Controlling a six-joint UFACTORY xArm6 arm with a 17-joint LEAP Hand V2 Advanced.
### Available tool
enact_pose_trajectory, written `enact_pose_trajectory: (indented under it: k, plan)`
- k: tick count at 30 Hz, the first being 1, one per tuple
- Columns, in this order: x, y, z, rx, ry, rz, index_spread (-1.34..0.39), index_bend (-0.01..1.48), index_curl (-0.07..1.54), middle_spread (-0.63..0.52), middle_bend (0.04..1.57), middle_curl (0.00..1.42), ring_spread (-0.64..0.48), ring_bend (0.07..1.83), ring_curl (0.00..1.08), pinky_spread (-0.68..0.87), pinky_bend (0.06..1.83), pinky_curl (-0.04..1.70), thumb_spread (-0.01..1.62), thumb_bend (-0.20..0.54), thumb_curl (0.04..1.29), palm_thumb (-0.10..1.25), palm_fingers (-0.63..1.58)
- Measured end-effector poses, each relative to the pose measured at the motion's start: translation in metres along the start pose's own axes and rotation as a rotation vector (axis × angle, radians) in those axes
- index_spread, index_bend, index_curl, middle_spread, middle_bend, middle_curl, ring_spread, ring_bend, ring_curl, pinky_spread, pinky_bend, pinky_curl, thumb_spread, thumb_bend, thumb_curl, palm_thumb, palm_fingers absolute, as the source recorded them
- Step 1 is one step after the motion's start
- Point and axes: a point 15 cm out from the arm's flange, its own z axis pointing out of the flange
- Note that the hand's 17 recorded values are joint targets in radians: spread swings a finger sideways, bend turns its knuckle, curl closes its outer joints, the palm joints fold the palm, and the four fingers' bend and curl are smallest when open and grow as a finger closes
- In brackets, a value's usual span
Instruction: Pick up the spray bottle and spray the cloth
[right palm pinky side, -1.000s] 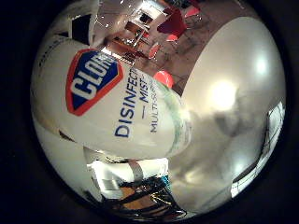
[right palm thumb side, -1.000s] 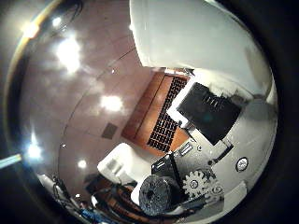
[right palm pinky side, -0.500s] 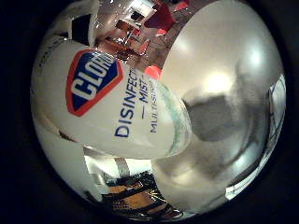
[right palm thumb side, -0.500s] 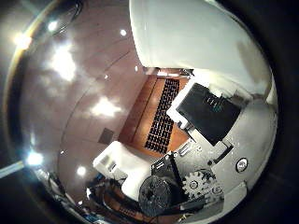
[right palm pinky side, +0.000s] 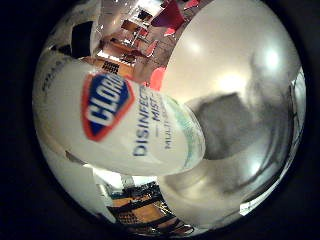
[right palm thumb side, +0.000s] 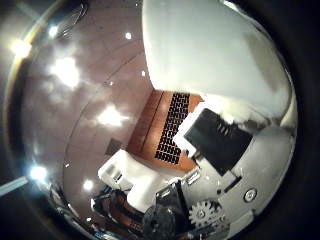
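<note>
Here the spray bottle (right palm pinky side: 125, 125) fills much of the little-finger-side palm view, so it sits close against the palm. Its white body carries a red-and-blue label, and its translucent greenish base rim points toward the 3 o'clock side of that view. In the thumb-side palm view the same white body occupies the area from 12 to 2 o'clock.

The right hand (right palm thumb side: 220, 170) shows white and black parts, with a geared section near 5 o'clock in the thumb-side view. White fingers (right palm thumb side: 130, 175) curl in beside the bottle, and the hand's parts lie against the bottle body, so the fingers appear closed round it.

Beyond the base rim, a grey shadow (right palm pinky side: 225, 130) lies on a white round table (right palm pinky side: 225, 55), around 3 o'clock in the little-finger-side view. The bottle's base is on the table surface.

A reddish-brown ceiling (right palm thumb side: 85, 120) with bright lights fills the 9 o'clock half of the thumb-side view.
</note>
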Motion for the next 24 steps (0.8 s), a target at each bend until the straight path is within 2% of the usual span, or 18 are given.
enact_pose_trajectory:
  k: [2, 3, 4, 5, 9, 12, 15, 19, 24]
  plan:
    - [0.000, 0.002, -0.004, -0.012, 0.016, -0.010, -0.27, 0.41, 0.65, -0.09, 1.05, 0.58, -0.23, 1.33, 0.59, -0.38, 1.03, 1.05, 0.72, -0.033, 0.73, 0.88, 0.53]
    - [-0.001, 0.003, -0.007, -0.018, 0.025, -0.017, -0.30, 0.38, 0.63, -0.09, 1.00, 0.57, -0.23, 1.33, 0.58, -0.38, 0.94, 1.01, 0.78, -0.028, 0.71, 0.86, 0.41]
    - [-0.002, 0.004, -0.010, -0.023, 0.036, -0.026, -0.31, 0.39, 0.63, -0.09, 0.99, 0.57, -0.24, 1.34, 0.58, -0.37, 0.89, 1.01, 0.82, -0.029, 0.70, 0.85, 0.39]
    - [-0.003, 0.005, -0.014, -0.025, 0.044, -0.032, -0.33, 0.43, 0.63, -0.09, 0.96, 0.56, -0.23, 1.26, 0.57, -0.30, 0.76, 0.99, 0.90, -0.031, 0.67, 0.82, 0.24]
    - [-0.007, 0.008, -0.026, -0.013, 0.057, -0.038, -0.37, 0.48, 0.58, -0.05, 0.77, 0.50, -0.15, 1.02, 0.47, 0.04, 0.61, 0.90, 1.03, -0.025, 0.60, 0.78, 0.09]
    - [-0.015, 0.018, -0.037, 0.008, 0.067, -0.033, -0.37, 0.46, 0.54, -0.04, 0.67, 0.45, -0.09, 0.92, 0.42, 0.27, 0.53, 0.80, 1.05, -0.023, 0.57, 0.77, 0.11]
    - [-0.020, 0.017, -0.059, 0.037, 0.083, -0.046, -0.36, 0.43, 0.50, -0.03, 0.62, 0.43, -0.07, 0.86, 0.39, 0.39, 0.48, 0.72, 1.07, -0.023, 0.54, 0.76, 0.16]
    - [-0.026, 0.021, -0.108, 0.062, 0.138, -0.070, -0.36, 0.38, 0.47, -0.03, 0.55, 0.41, -0.06, 0.79, 0.37, 0.46, 0.44, 0.65, 1.07, -0.021, 0.52, 0.76, 0.21]
    - [-0.054, 0.038, -0.139, 0.077, 0.116, -0.080, -0.36, 0.32, 0.45, -0.03, 0.50, 0.40, -0.04, 0.72, 0.34, 0.48, 0.40, 0.58, 1.07, -0.021, 0.50, 0.75, 0.26]
